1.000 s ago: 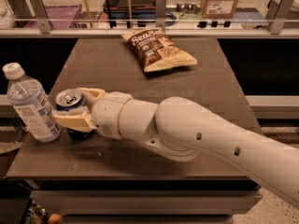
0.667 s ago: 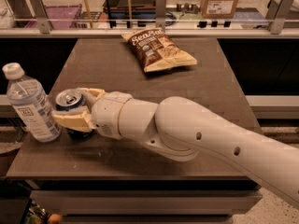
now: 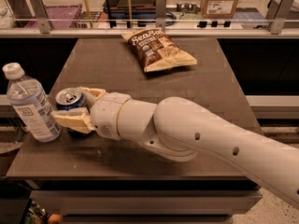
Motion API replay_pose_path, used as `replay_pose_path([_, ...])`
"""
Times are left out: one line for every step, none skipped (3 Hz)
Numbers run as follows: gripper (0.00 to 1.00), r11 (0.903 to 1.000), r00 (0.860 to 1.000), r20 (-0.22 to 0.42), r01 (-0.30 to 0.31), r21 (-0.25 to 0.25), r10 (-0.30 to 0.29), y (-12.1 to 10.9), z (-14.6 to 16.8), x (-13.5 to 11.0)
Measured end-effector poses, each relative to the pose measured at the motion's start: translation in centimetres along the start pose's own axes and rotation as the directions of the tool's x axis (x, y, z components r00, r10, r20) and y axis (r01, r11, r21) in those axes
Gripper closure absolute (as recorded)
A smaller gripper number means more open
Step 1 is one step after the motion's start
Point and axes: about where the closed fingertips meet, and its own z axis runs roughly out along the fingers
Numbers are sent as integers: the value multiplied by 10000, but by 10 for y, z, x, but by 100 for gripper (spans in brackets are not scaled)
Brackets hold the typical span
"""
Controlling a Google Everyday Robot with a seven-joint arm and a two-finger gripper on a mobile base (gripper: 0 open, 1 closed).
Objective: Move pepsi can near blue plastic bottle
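Dark table (image 3: 224, 92): claw (image 3: 71, 106) releases pepsi can (image 3: 69, 98) just beside blue plastic bottle (image 3: 30, 107); snack bag (image 3: 159, 50) reads "Sea Salt".

The single camera looks steeply down from above the near edge of the table (image 3: 210, 92), facing across its top toward the far rail (image 3: 93, 31) and the shelves beyond. It sits close, so the tabletop fills most of the view. The arm (image 3: 210, 134) enters from the lower right, and the gripper (image 3: 70, 105) lies left of centre, releasing the pepsi can (image 3: 69, 98).
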Motion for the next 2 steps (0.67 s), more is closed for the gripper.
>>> replay_pose_path([0,10000,10000,-5,27,-29,-27,2,1,-1])
replay_pose_path([0,10000,10000,-5,28,-30,-28,2,1,-1])
